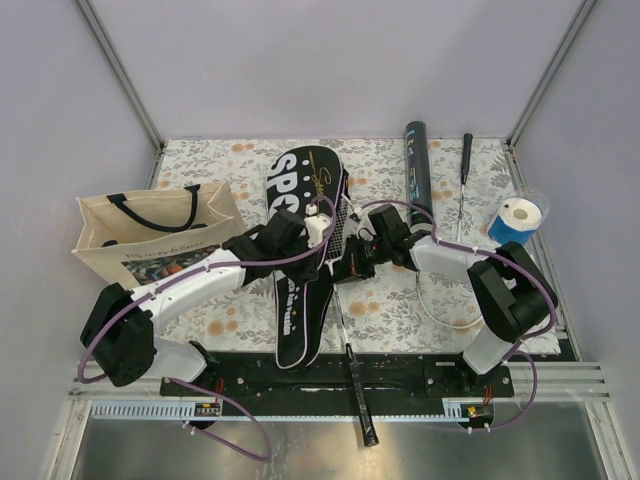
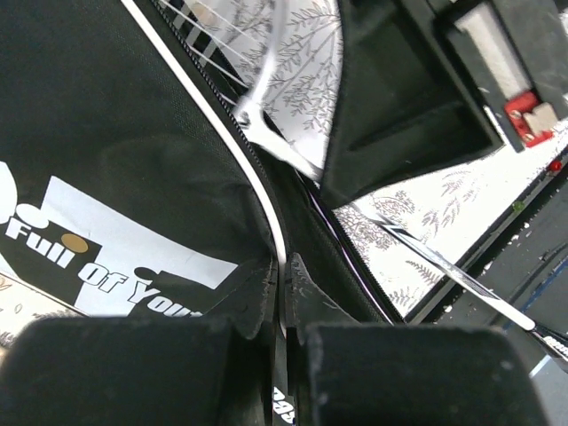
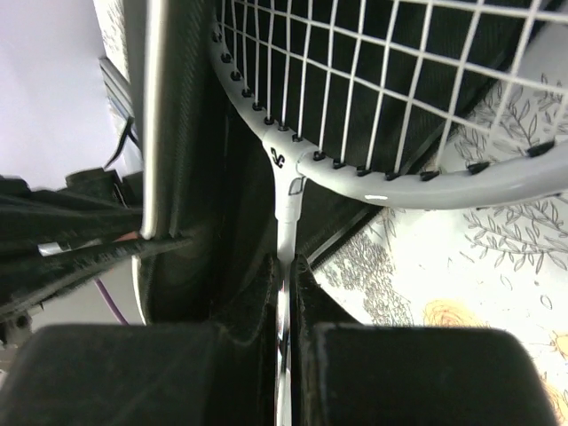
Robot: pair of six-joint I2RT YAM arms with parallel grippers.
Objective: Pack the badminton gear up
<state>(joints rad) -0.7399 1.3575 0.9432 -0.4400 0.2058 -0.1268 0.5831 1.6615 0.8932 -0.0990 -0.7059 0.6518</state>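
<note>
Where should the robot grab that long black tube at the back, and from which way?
Probably around the middle of the black tube, coming down from above with a finger on each long side. It lies flat on the table, running away from the robot, round and slim, with both sides free. A middle grip should keep it level.

left arm [image 1: 190, 285], right arm [image 1: 445, 258]: black joints, white shells, purple cables; blocky black jaws.
</note>
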